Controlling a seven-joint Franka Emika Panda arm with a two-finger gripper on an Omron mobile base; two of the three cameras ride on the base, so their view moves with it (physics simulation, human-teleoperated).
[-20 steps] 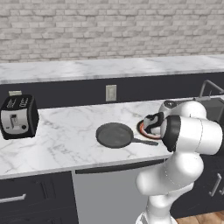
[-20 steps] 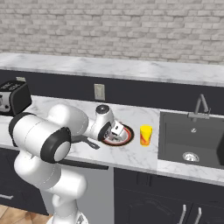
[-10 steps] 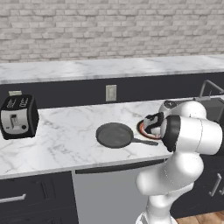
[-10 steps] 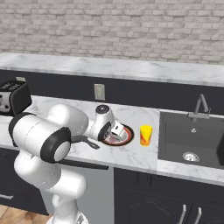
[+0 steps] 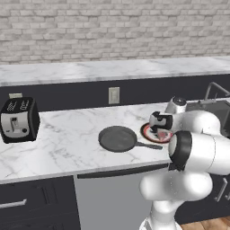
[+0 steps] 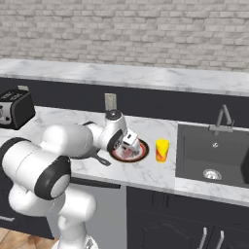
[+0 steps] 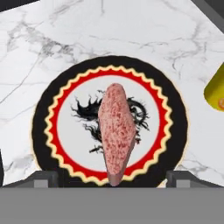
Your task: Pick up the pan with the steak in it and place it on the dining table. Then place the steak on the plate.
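Steak (image 7: 116,131) lies across the plate (image 7: 48,131) on the marble worktop (image 5: 67,139), the wide-open claw (image 7: 111,177) just above; a careless retreat could clip and drag it off.

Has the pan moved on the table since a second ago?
No. The pan sits in the same spot on the dining table, beside the plate, its handle toward the arm as before.
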